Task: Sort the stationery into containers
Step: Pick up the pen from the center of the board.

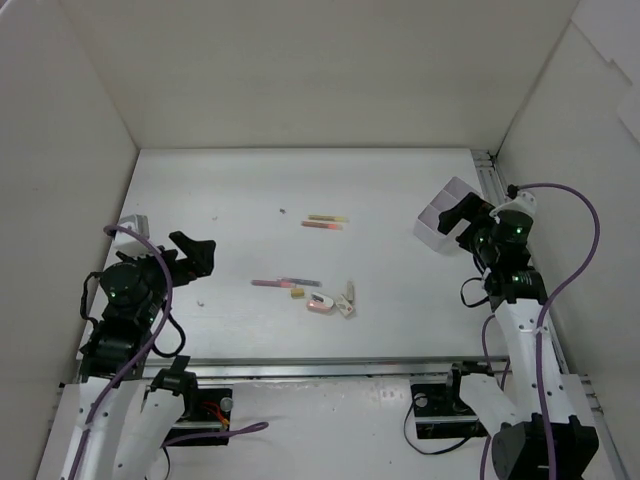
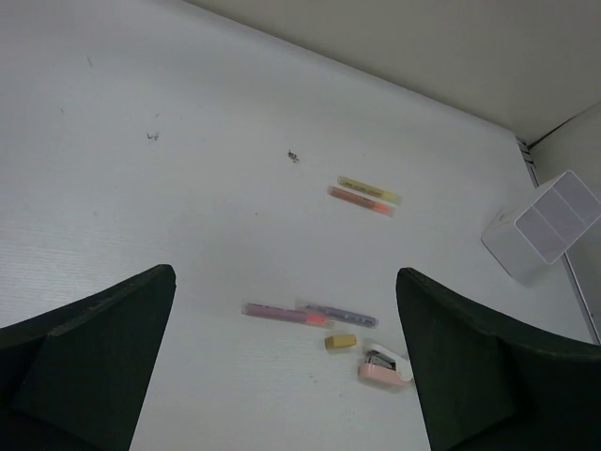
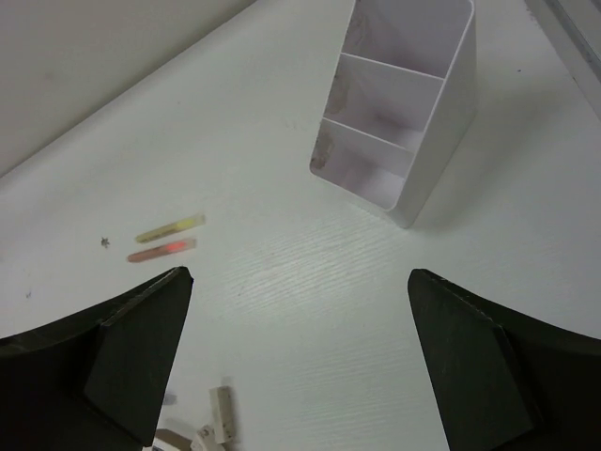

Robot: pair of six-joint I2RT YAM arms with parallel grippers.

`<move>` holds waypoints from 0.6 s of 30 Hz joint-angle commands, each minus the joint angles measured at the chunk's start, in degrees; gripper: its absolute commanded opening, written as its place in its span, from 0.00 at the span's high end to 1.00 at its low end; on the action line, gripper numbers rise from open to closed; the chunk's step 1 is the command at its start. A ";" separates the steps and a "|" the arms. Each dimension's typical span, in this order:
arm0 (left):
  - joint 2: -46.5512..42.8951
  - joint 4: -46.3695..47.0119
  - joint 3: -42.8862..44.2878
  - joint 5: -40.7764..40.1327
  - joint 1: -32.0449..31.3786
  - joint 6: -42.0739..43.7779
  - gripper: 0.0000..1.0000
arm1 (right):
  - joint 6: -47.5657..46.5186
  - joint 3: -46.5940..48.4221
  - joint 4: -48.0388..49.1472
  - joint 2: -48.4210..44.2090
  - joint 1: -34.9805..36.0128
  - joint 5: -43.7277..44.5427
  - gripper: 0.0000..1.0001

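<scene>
Counter point(image 1: 400, 180): carries every item loose. Nothing is sorted yet, as far as can be seen.

Left claw point(image 1: 200, 255): spread wide and empty, at the left edge, facing the items.

Right claw point(image 1: 462, 222): spread wide and empty, just beside the big box point(image 3: 404, 103).

Big box: far right of the counter. It has three compartments, and all look empty from the right wrist.

Small box point(image 1: 134, 223): far left, partly behind the left arm. Its inside cannot be seen.

Sticks:
- Yellow stick point(image 2: 368, 189) and pink-red stick point(image 2: 362, 200) lie side by side mid-counter.
- Purple stick point(image 2: 272, 310) and grey stick point(image 2: 343, 315) lie roughly end to end, nearer the arms.

Blocks:
- Tan block point(image 2: 340, 341) sits just below the grey stick.
- White-pink block point(image 2: 385, 366) is beside the tan block.
- Cream block point(image 1: 347, 300) is just right of the white-pink block.

Judgement: none placed, seven items left, no pick begun.
</scene>
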 commanded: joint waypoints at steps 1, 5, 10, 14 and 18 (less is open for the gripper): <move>-1.49 2.84 1.58 0.85 0.28 -0.26 0.00 | -1.51 0.06 6.95 -3.03 0.27 -4.16 0.02; -2.02 3.71 0.61 3.13 0.28 -0.96 0.00 | -3.09 0.15 7.82 -2.68 0.36 -12.86 0.02; -0.79 2.67 0.17 5.07 0.28 -1.66 0.00 | -7.65 -0.55 8.00 -3.55 2.55 -16.13 0.02; 0.52 0.39 0.43 0.78 0.28 -3.95 0.00 | -14.59 2.34 5.46 -1.11 9.56 -15.70 0.02; 4.56 -3.13 1.93 0.24 0.28 -4.48 0.00 | -22.24 7.09 -1.57 6.80 19.75 -11.22 0.02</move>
